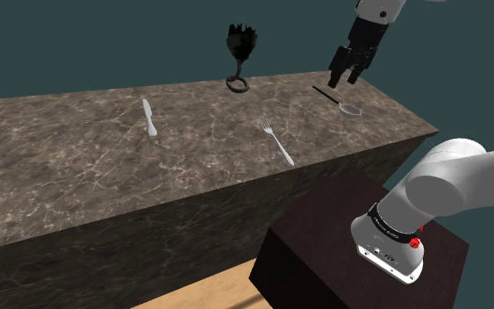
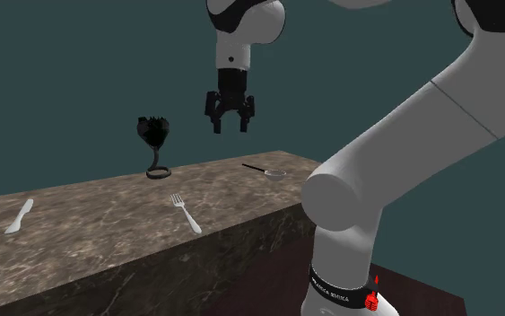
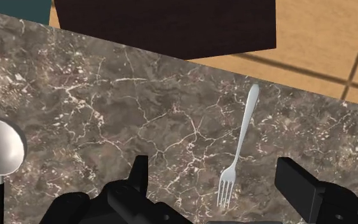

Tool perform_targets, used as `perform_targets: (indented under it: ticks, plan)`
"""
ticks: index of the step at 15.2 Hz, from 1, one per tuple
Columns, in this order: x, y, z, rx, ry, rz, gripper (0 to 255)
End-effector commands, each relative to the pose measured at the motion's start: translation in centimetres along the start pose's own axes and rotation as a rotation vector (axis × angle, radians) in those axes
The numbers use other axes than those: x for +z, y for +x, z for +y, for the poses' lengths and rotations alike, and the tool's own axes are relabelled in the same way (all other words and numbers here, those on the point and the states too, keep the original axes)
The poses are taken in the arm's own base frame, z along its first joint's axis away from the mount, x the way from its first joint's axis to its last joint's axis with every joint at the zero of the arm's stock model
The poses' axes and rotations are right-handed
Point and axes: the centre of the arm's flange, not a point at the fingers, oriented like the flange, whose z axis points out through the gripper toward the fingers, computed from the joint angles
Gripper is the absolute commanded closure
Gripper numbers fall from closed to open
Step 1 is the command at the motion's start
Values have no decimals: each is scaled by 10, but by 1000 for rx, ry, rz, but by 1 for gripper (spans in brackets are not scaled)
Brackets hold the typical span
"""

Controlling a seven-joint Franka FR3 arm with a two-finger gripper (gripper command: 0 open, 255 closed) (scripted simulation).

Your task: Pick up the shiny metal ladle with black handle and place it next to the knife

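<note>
I have the end effector [image 1: 345, 76] hanging in the air above the counter [image 1: 78, 158], its two black fingers spread wide with nothing held between them. The ladle [image 1: 342, 103] lies flat on the counter near the far corner at the shoulder view's right, its thin black handle angled toward a black goblet-shaped ornament [image 1: 240, 48] and its shiny bowl nearer the counter's edge. The knife [image 1: 149, 117] lies well apart toward that view's left with a fork [image 1: 277, 142] between them, and through the wrist camera I see the fork's tines between the open fingers, the ladle's bowl outside them.
</note>
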Motion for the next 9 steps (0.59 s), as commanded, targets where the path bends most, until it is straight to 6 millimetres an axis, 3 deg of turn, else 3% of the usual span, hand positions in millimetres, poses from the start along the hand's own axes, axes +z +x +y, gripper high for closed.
perform_targets:
  ticks: [1,9]
  plan:
    - [11,12,20,14,0,11,0]
    - [56,55,102,72,4,47,0]
